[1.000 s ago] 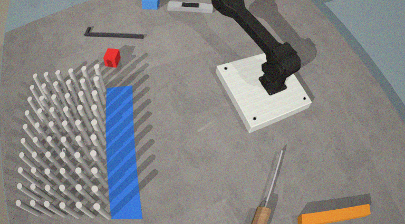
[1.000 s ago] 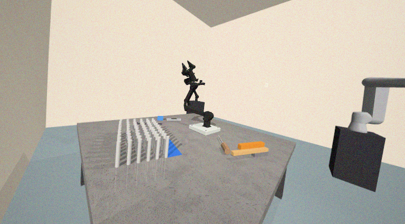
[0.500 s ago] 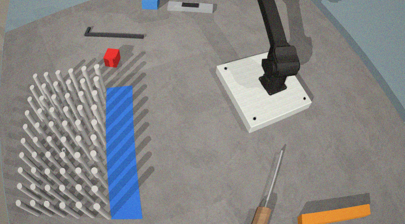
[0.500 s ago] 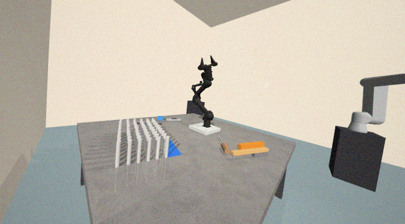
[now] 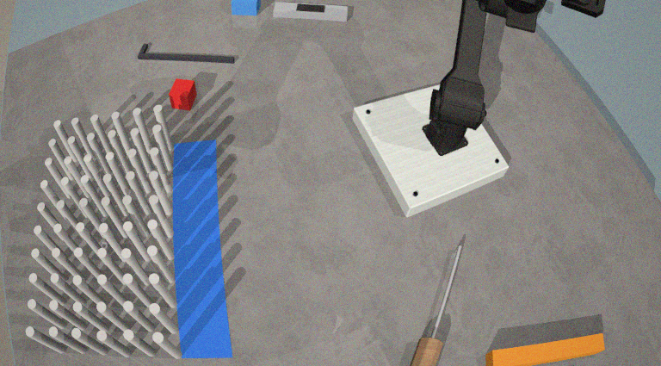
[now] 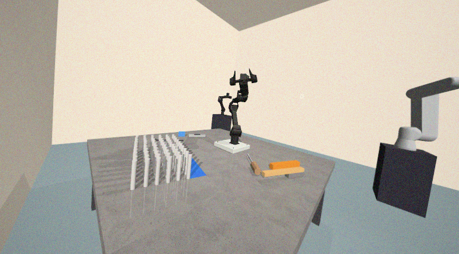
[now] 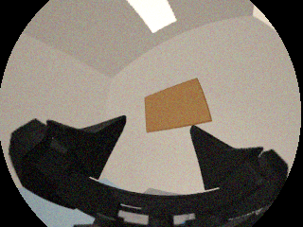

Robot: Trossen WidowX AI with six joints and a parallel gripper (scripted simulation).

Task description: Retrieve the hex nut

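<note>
The small nut [image 5: 103,245] shows as a faint ring deep among the spacers. The pale round spacers [image 5: 160,138] [image 6: 133,173] stand upright in rows. The blue taped strip [image 5: 197,225] [image 6: 196,170] lies along the field's side facing the arm's base. A dark hooked bar [image 5: 188,57] lies behind the field. A thin-shafted tool with a wooden handle [image 5: 426,352] [image 6: 255,168] lies in front of the base. My gripper [image 6: 242,70] [image 7: 159,124] is open and empty, raised high above the table and pointing up, far from the nut and tools.
A red cube [image 5: 182,95] sits beside the field's back corner. A blue cube [image 5: 245,3] [image 6: 181,134] and a grey bar [image 5: 285,9] [image 6: 196,135] lie at the back. An orange block [image 5: 546,350] [image 6: 284,164] and a light orange bar [image 6: 282,171] lie near the wooden handle. The base plate [image 5: 390,162] is white.
</note>
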